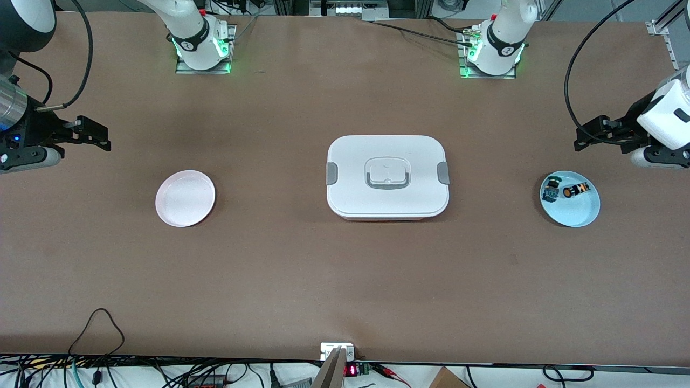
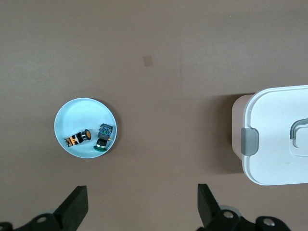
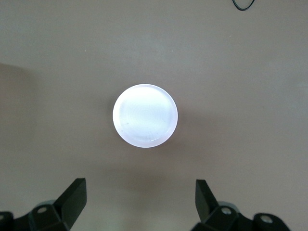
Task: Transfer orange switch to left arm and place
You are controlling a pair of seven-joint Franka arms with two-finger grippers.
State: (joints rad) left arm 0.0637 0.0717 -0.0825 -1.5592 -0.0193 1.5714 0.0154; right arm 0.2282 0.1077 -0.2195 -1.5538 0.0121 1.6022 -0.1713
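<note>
The orange switch (image 1: 575, 191) lies on its side in the light-blue plate (image 1: 579, 215), touching nothing but the plate, just beside one green-capped switch (image 1: 551, 188). My left claw (image 1: 585, 137) hangs open over the worktop (image 1: 345, 280) near that plate. One white box (image 1: 387, 177) sits mid-worktop. One pink plate (image 1: 185, 198) holds nothing; my right claw (image 1: 99, 134) waits open near it.

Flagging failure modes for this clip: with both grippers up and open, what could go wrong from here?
The orange switch lies close beside a green-capped part on the blue plate, so the open left gripper might nudge or grab the wrong one. The box sits between that plate and the pink plate; a low carry toward the right gripper could clip it.
</note>
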